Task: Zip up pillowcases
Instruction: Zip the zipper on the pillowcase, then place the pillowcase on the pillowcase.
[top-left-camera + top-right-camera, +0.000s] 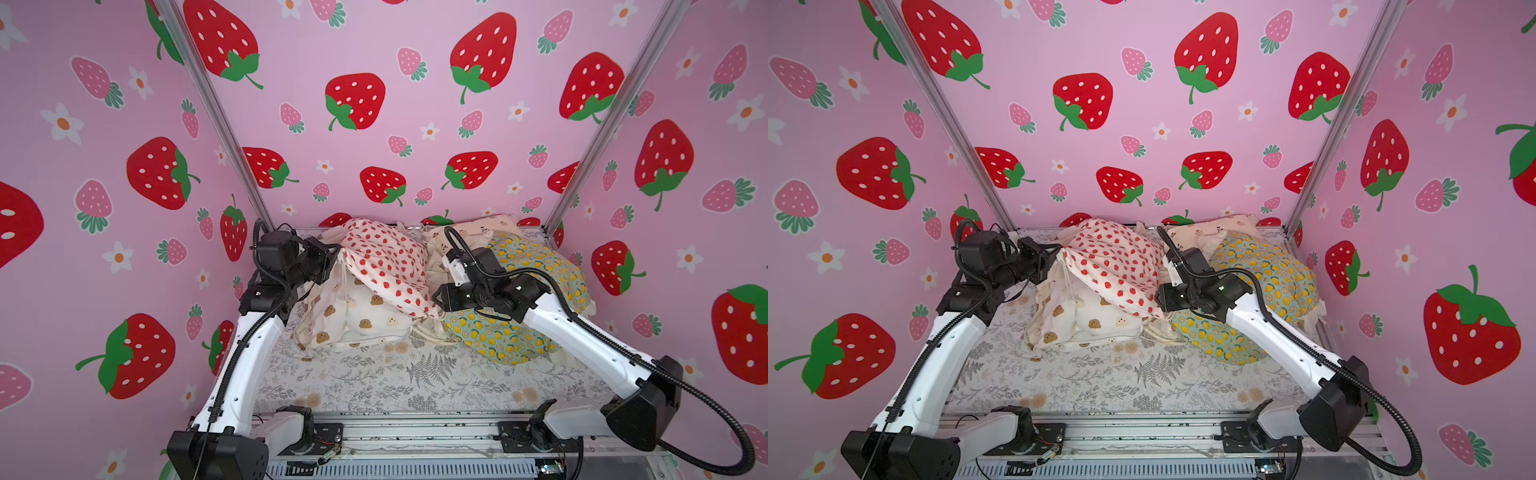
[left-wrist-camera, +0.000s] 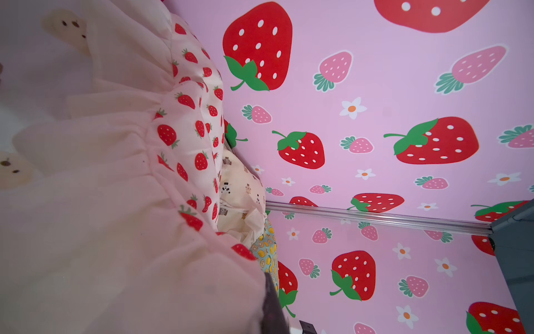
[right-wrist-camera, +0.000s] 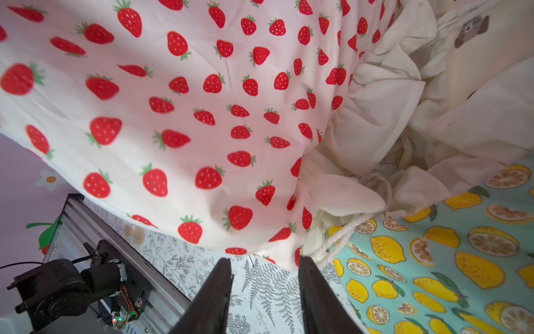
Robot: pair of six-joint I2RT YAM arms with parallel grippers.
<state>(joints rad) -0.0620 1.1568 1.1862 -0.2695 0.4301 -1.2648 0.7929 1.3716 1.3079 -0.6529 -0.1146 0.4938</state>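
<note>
The L pincer (image 1: 335,254) is closed tight on the ruffled corner of the strawberry pillowcase (image 1: 386,266), which is held up off the fern-print sheet (image 1: 415,374). Its long axis is stretched from that pincer slanting down to the R pincer (image 3: 264,260), whose jaws are parted w/ only sheet seen between them. The case's low corner and a white cord (image 3: 338,240) are seen just ahead of the tips, the cord right beside one finger. Below the L pincer, under the raised case, the cookie pillowcase (image 1: 361,316) is laid, puffy; its filling is hidden. The lemon pillowcase (image 1: 498,338) is spread under and behind the R pincer, w/ the bear pillowcase (image 1: 482,226) beyond it. Zips can't be made out.
</note>
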